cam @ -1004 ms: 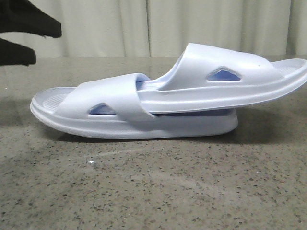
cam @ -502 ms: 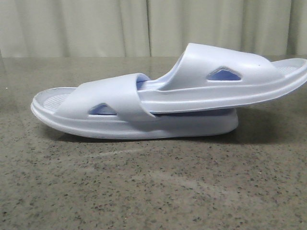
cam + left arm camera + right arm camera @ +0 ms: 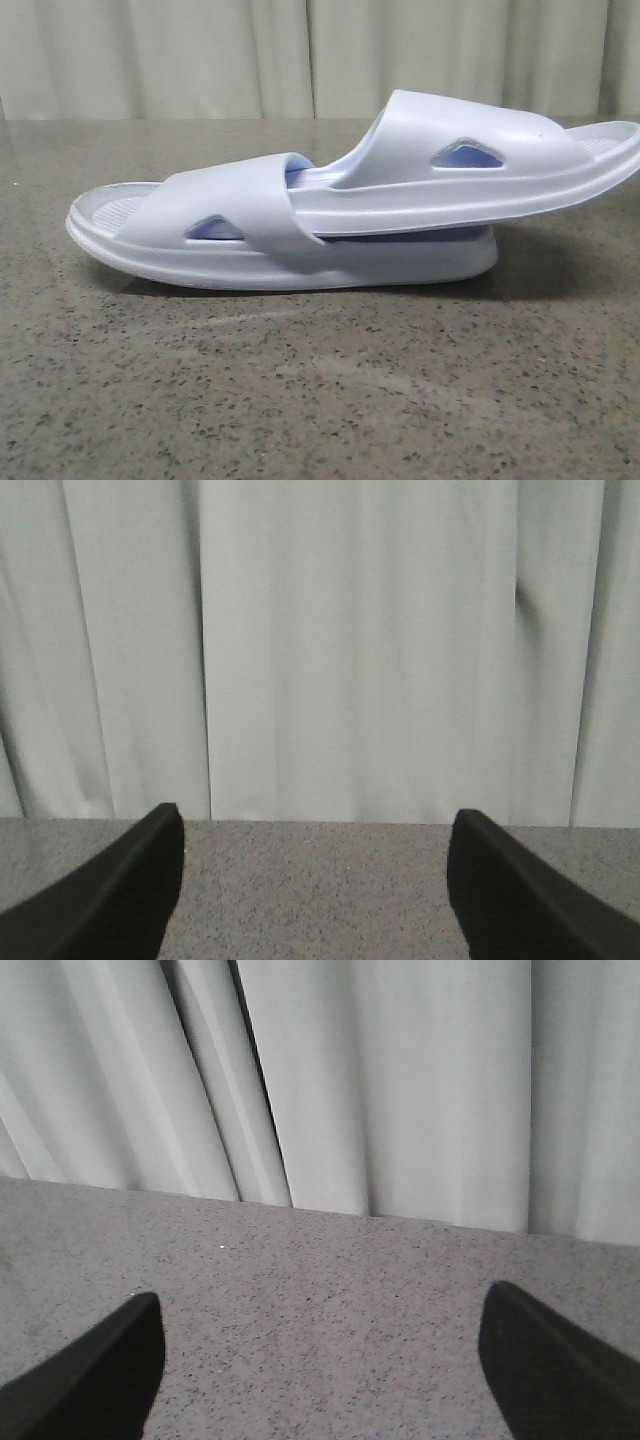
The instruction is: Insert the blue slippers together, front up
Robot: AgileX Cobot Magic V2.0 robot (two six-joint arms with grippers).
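The two pale blue slippers lie nested on the speckled grey table in the front view. The lower slipper [image 3: 230,225] rests flat on its sole. The upper slipper [image 3: 470,165] has its heel end pushed under the lower one's strap and its toe end raised to the right. Neither gripper shows in the front view. My left gripper [image 3: 315,820] is open and empty, looking over bare table at a curtain. My right gripper [image 3: 320,1305] is open and empty, likewise over bare table. Neither wrist view shows the slippers.
A pale pleated curtain [image 3: 200,55] hangs behind the table's far edge. The speckled table top [image 3: 320,400] stretches in front of the slippers.
A dark arm part at the upper left of the front view earlier has left the view. The slippers have barely shifted.
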